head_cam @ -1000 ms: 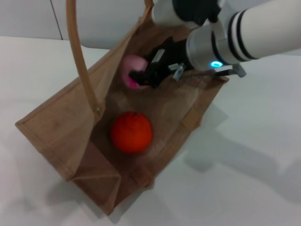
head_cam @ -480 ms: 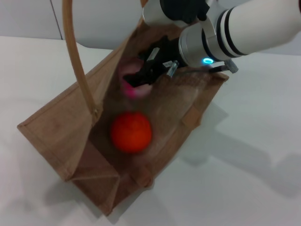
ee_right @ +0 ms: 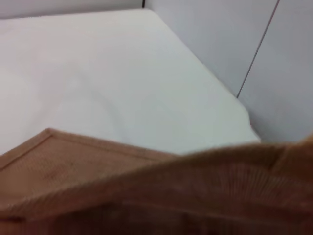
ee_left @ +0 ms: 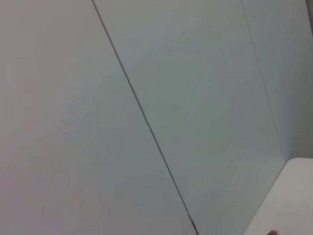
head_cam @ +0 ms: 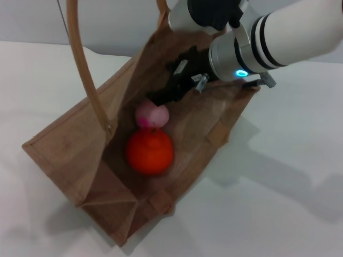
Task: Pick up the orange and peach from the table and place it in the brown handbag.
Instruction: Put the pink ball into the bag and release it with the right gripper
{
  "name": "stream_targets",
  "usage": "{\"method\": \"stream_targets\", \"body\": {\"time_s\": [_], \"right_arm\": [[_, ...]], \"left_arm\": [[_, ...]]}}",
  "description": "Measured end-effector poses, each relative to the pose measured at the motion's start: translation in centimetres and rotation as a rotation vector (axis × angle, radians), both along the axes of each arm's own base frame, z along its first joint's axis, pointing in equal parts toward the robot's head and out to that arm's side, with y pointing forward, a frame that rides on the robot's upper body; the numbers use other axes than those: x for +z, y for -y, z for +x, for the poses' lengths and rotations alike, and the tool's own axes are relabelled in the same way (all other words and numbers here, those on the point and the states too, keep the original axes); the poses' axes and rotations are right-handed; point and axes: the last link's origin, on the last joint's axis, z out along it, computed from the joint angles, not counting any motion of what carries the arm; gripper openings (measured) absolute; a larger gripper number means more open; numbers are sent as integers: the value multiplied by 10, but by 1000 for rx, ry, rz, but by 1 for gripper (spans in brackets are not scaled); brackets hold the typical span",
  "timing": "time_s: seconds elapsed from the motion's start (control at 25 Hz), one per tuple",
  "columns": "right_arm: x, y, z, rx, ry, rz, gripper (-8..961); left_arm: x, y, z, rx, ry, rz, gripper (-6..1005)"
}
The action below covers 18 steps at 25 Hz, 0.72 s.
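The brown handbag [head_cam: 69, 144] lies open on the white table, its mouth toward me. Inside it the orange [head_cam: 150, 151] rests on the bag's lower wall. The pale pink peach [head_cam: 151, 115] lies loose just behind the orange and touches it. My right gripper [head_cam: 167, 92] reaches into the bag from the right. It hangs open a little above and behind the peach, holding nothing. The right wrist view shows the bag's woven edge [ee_right: 146, 196] close up, with the white table and pale wall beyond. My left gripper is out of view.
One long bag handle [head_cam: 86, 69] arches up at the left of the bag's mouth. White table [head_cam: 278, 203] surrounds the bag, and a pale panelled wall [ee_left: 146, 98] stands behind it.
The peach has left my right gripper and dropped down inside the bag against the orange. The gripper has stayed inside the bag's mouth.
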Motion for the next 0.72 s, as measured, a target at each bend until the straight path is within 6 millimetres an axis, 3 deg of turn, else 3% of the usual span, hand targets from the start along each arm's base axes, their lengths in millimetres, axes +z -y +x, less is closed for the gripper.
{"method": "stream_targets", "body": {"time_s": [0.28,0.48,0.72], "right_arm": [[8,21,23,-113,82,-117,835],[52,29,50,-185,165,-25,824],[97,10,57,-186,134,223,825]], "left_arm": [[4,-6,-21,76,2,37,150],[4,-11,-33,123,6,41,151],[9,-17,-47,163,57,76,152]]}}
